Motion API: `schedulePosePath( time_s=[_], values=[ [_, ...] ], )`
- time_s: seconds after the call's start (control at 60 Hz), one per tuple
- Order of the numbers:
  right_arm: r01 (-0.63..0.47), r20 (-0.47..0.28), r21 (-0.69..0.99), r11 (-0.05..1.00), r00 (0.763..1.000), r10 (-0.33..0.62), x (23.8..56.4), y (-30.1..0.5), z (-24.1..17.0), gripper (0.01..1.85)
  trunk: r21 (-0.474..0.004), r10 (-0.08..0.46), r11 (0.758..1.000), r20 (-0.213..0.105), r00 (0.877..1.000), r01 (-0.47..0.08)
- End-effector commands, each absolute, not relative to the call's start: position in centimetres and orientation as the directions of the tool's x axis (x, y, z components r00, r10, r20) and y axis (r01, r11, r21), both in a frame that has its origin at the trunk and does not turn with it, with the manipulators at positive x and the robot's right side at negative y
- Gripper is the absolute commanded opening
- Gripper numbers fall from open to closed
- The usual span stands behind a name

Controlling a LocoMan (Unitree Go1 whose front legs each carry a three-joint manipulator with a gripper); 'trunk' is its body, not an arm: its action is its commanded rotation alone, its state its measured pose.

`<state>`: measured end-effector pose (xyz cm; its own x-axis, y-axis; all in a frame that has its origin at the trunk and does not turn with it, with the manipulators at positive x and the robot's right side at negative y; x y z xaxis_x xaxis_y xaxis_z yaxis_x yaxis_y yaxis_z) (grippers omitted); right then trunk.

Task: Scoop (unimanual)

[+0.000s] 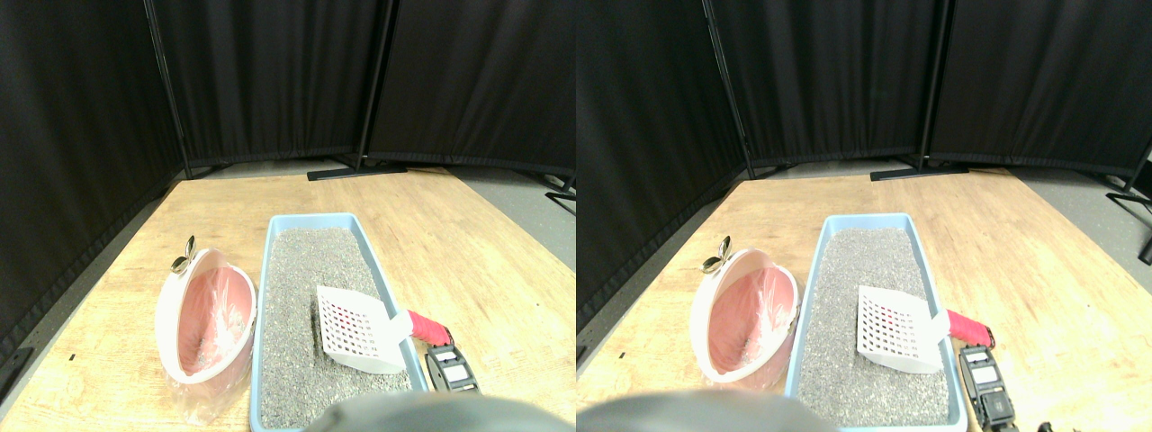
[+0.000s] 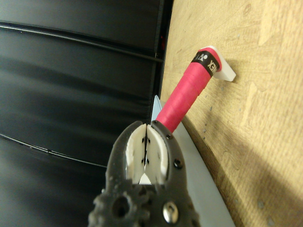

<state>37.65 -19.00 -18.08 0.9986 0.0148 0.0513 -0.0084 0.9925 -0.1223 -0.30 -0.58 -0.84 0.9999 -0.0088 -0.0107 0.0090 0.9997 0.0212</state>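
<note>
A white slotted scoop (image 1: 355, 328) lies over the grey litter (image 1: 301, 270) in a light blue tray (image 1: 310, 219). Its pink wrapped handle (image 1: 429, 328) sticks out over the tray's right rim. My right gripper (image 1: 447, 355) sits on the table side of that rim, just on the near side of the handle's end. In the wrist view the gripper (image 2: 148, 124) is shut, its white pads (image 2: 158, 151) pressed together with nothing between them. The pink handle (image 2: 184, 97) runs on past the jaw tips, beside them rather than inside.
A pink bin lined with clear plastic (image 1: 207, 324) leans tilted against the tray's left side, with a small metal piece (image 1: 184, 256) at its far rim. Everything stands on a wooden table (image 1: 468, 243). Black curtains on stands (image 1: 355, 169) close off the back and left.
</note>
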Motion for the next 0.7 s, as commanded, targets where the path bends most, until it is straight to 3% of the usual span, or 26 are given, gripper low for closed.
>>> schedulePosePath(
  time_s=[0.017, 0.317, 0.383, 0.567, 0.7],
  values=[
    [-0.002, 0.102, -0.126, 0.992, 0.995, 0.014, 37.6, -19.1, -17.3, 0.38, 0.008, -0.004, 1.0, -0.014, 1.0, 0.004],
    [-0.013, 0.14, -0.122, 0.992, 0.99, 0.03, 37.6, -19.4, -17.5, 0.36, 0.01, -0.004, 1.0, -0.016, 1.0, 0.005],
    [-0.028, 0.19, -0.124, 0.992, 0.98, 0.051, 37.8, -19.6, -17.6, 0.36, 0.012, -0.007, 1.0, -0.018, 1.0, 0.007],
    [-0.003, 0.243, -0.041, 0.999, 0.97, 0.013, 38.2, -21.0, -17.9, 0.73, 0.016, -0.016, 1.0, -0.019, 1.0, 0.016],
    [-0.012, 0.242, -0.012, 1.0, 0.97, 0.014, 38.4, -21.4, -17.9, 0.79, 0.016, -0.021, 1.0, -0.019, 1.0, 0.022]
  ],
)
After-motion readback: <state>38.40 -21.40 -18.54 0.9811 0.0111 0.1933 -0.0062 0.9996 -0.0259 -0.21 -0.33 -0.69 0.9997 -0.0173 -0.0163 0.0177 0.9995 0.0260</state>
